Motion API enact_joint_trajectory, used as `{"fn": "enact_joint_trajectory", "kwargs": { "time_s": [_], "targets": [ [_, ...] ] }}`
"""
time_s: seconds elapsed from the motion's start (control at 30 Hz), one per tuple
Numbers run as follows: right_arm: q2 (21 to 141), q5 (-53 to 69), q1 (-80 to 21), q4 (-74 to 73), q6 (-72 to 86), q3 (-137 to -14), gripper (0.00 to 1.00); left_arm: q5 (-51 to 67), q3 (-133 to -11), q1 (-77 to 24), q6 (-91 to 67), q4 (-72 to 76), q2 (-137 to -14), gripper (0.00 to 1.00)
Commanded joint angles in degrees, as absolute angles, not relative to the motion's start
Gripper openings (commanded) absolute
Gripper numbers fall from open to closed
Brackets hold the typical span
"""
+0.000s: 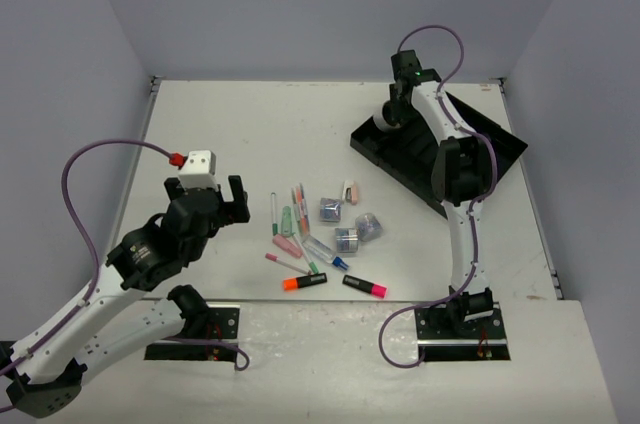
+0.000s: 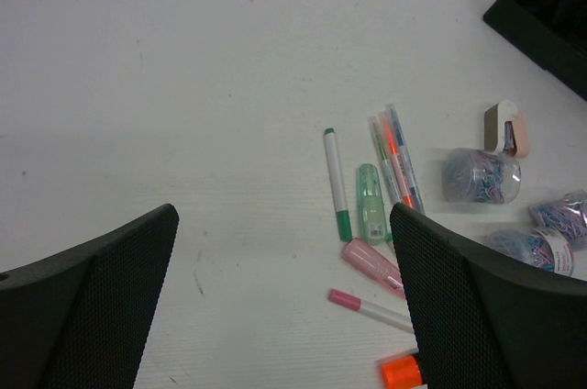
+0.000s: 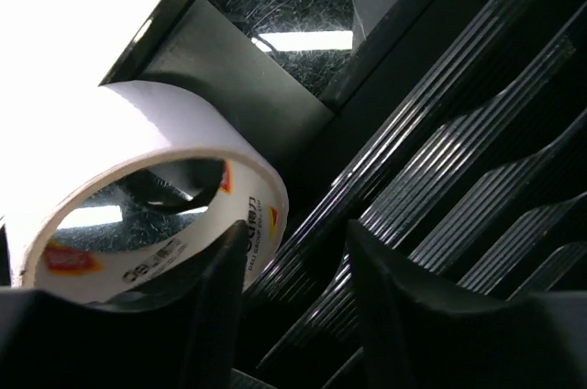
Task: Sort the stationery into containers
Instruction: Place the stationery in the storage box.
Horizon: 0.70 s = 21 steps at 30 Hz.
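From above, your left gripper [image 1: 235, 206] hangs spread wide over the table [image 1: 230, 124], just left of the loose stationery. Pens [image 1: 293, 216], shiny round jars and two black highlighters [image 1: 305, 283] lie between the arms. Your right gripper [image 1: 392, 116] is down at the left end of the black tray [image 1: 500, 144], with the tape ring [image 1: 383, 122] beside it. The left wrist view shows both fingers [image 2: 110, 297] far apart, with a green-capped pen [image 2: 337, 185] and the round jars ahead of them, apart from both. In the right wrist view the jaws stand parted with a gap. The white tape ring, with a red-and-yellow label inside, stands on edge in the tray against its wall, leaning at one finger and not pinched. Which compartment it is in you cannot tell.
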State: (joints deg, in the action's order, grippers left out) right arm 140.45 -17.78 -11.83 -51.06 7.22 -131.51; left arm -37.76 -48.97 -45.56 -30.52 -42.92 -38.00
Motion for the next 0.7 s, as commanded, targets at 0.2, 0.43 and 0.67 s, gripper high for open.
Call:
{"fn": "enact_joint_trajectory", "kwargs": {
  "time_s": [0.2, 0.43, 0.67],
  "targets": [
    [137.7, -17.0, -11.4, -48.9, 7.1, -128.4, 0.45, -38.3, -48.7, -45.8, -29.4, -40.6, -38.0, 1.00],
    [135.8, -15.0, -11.4, -46.1, 7.5, -126.7, 0.40, -38.3, -48.8, -45.8, -29.4, -40.6, -38.3, 1.00],
    [130.4, -14.4, -11.4, -44.3, 9.5, -123.1, 0.38, -38.3, -48.7, -45.8, -29.4, -40.6, -38.4, 1.00]
  ]
}}
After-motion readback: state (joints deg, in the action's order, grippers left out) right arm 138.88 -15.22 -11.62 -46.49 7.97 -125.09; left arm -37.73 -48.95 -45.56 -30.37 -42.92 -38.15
